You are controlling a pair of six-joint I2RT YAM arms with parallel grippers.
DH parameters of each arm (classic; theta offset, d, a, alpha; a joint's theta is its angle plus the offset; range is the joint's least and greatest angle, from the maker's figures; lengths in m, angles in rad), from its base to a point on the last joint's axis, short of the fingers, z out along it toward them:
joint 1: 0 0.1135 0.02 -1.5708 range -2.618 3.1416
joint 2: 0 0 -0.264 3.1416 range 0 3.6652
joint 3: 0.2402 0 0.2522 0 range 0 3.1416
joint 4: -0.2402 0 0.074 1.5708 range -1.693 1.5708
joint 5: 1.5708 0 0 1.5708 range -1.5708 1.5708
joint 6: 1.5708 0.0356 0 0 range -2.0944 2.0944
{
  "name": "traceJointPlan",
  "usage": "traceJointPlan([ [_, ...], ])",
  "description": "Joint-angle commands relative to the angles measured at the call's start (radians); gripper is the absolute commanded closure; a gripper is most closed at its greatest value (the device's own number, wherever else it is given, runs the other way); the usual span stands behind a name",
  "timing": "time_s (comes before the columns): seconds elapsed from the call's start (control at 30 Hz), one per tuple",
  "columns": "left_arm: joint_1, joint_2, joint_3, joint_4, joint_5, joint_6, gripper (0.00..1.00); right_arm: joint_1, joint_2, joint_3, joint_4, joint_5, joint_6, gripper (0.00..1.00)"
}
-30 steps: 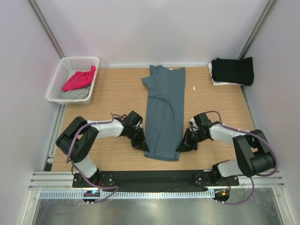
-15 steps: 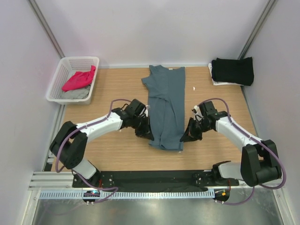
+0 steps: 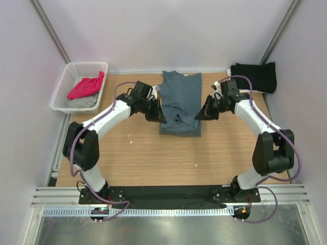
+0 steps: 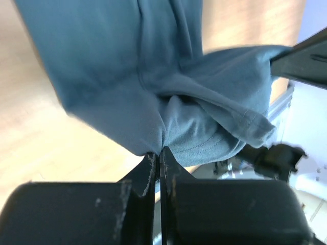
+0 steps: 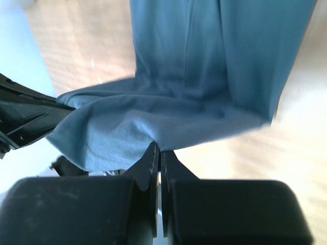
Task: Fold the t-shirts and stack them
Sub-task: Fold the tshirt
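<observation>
While left pincer and right pincer clench blue-grey shirt, basket sits far left.

The slate blue-grey t-shirt is showing as soft, matt knit cloth, creasing loosely and carrying a stitched hem, while the left arm's fingers and the right arm's fingers are looking like dull black plastic with pale scuffs. The counter is presenting a smooth, light wood grain with a faint sheen, and the basket is showing as white plastic mesh. The black t-shirt and the magenta-pink t-shirt are reading as matt cloth too, and the arms' shells are gleaming in glossy white.
</observation>
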Motion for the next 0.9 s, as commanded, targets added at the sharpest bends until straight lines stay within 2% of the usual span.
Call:
traceJointPlan([
  [0.0,0.053,0.115,0.15,-0.002,0.03,0.08,1.0,-0.022,0.068,0.1,0.088,-0.004,0.02,0.98],
  [0.1,0.096,0.244,0.248,-0.025,0.071,0.091,1.0,-0.038,0.146,0.157,0.138,-0.007,0.028,0.98],
  [0.27,0.151,0.423,0.509,-0.065,0.09,0.112,1.0,-0.048,0.29,0.27,0.178,-0.006,0.027,0.99],
  [0.43,0.179,0.62,0.78,-0.114,0.11,0.126,1.0,-0.059,0.393,0.361,0.198,0.007,0.014,0.99],
  [0.5,0.178,0.666,0.84,-0.122,0.108,0.143,1.0,-0.065,0.442,0.401,0.204,0.02,0.008,0.99],
  [0.53,0.179,0.7,0.863,-0.122,0.111,0.152,0.97,-0.065,0.457,0.412,0.219,0.024,0.005,0.99],
  [0.57,0.178,0.71,0.905,-0.122,0.111,0.16,0.76,-0.067,0.488,0.438,0.219,0.04,-0.007,0.97],
  [0.6,0.179,0.718,0.917,-0.12,0.108,0.167,0.68,-0.068,0.5,0.453,0.221,0.045,-0.021,0.83],
  [0.63,0.182,0.706,0.923,-0.116,0.096,0.174,0.63,-0.073,0.508,0.468,0.214,0.05,-0.032,0.73],
  [0.67,0.185,0.694,0.923,-0.115,0.096,0.174,0.54,-0.078,0.511,0.5,0.208,0.071,-0.038,0.57],
  [0.7,0.19,0.671,0.917,-0.123,0.094,0.174,0.47,-0.091,0.508,0.516,0.192,0.074,-0.041,0.5],
  [0.77,0.204,0.59,0.884,-0.138,0.097,0.192,0.37,-0.11,0.481,0.548,0.159,0.074,-0.059,0.43],
  [0.87,0.222,0.481,0.766,-0.206,0.134,0.215,0.34,-0.141,0.424,0.491,0.084,0.063,-0.059,0.42],
])
